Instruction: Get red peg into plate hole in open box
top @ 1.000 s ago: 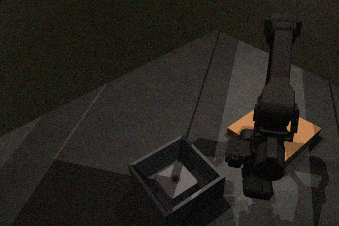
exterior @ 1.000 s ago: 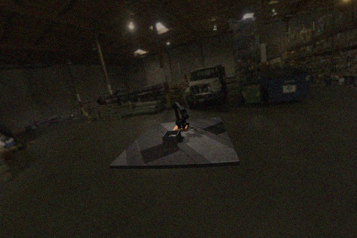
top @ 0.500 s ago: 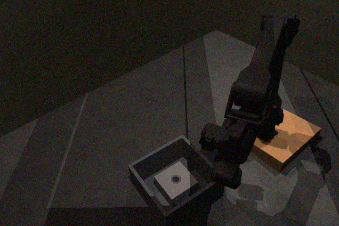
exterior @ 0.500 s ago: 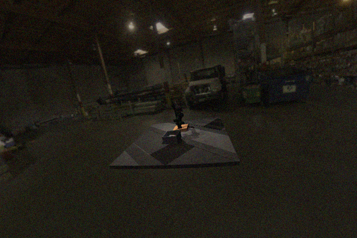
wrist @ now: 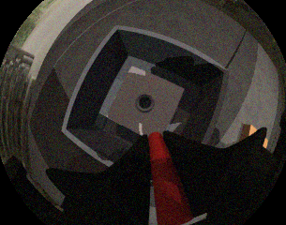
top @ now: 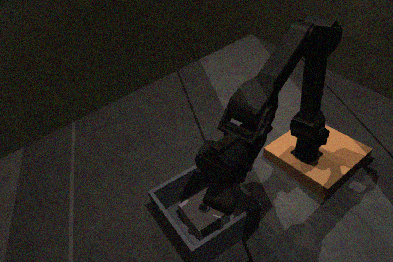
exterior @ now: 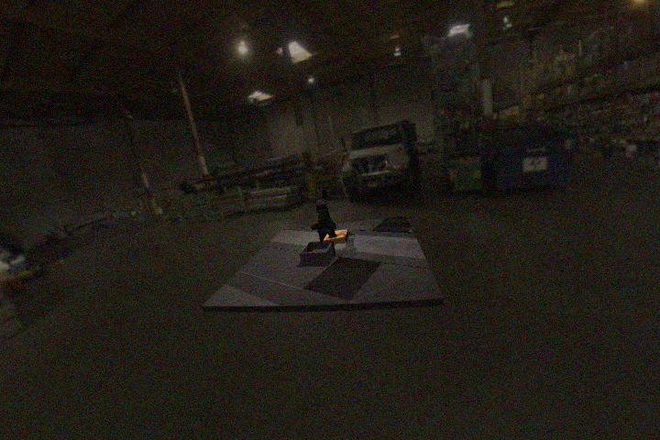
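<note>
My gripper [wrist: 156,137] is shut on the red peg [wrist: 168,180], which runs between the dark fingers in the wrist view. The grey open box [top: 173,221] [exterior: 315,257] [wrist: 118,29] lies below the hand. On its bottom sits the pale square plate [top: 199,220] [wrist: 123,100] with a dark round hole [top: 203,207] [wrist: 144,102]. In the wrist view the peg's tip shows just below the plate's near edge, off to one side of the hole. In the top view the dark hand is over the box and the peg is hidden; its height above the plate cannot be told.
The arm's base stands on an orange block [top: 345,142] [exterior: 335,238] behind the box. The box's raised walls surround the plate. The hand and arm cover the box's back corner in the top view. Dark shadows fall across the table [top: 119,185].
</note>
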Robot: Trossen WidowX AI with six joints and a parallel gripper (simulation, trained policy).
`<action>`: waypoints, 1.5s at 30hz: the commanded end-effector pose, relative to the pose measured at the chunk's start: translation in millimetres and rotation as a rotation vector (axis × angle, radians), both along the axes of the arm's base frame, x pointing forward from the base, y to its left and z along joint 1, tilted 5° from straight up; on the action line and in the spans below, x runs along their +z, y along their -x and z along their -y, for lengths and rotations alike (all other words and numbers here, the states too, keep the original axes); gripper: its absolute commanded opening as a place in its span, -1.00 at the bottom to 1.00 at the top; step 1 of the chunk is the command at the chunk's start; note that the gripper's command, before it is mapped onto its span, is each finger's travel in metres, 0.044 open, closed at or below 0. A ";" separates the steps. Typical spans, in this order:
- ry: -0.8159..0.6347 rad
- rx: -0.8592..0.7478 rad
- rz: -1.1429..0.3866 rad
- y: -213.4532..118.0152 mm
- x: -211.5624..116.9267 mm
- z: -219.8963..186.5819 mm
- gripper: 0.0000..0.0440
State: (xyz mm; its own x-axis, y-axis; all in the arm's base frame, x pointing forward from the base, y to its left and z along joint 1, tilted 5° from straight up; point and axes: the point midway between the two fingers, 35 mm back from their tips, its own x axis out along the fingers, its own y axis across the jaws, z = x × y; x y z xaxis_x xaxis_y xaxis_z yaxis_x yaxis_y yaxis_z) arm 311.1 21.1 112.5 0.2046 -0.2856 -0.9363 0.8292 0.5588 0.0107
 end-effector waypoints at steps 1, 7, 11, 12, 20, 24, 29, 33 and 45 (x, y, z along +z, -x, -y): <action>-0.003 0.008 0.000 -11.4 -4.7 12.2 -1.00; -0.018 0.040 -0.020 -23.5 -17.0 29.0 -1.00; -0.032 0.070 -0.035 -29.1 -26.9 36.4 -1.00; -0.036 0.078 -0.040 -30.0 -29.8 37.6 -1.00; -0.078 0.143 -0.101 -28.7 -54.0 41.5 -0.72; -0.100 0.152 -0.124 -30.1 -63.0 43.4 -0.30; -0.102 0.187 -0.116 -42.4 -56.0 49.1 -0.15; -0.123 0.191 -0.110 -54.0 -50.5 49.1 0.31; -0.218 0.228 -0.071 -95.4 -25.6 40.0 1.00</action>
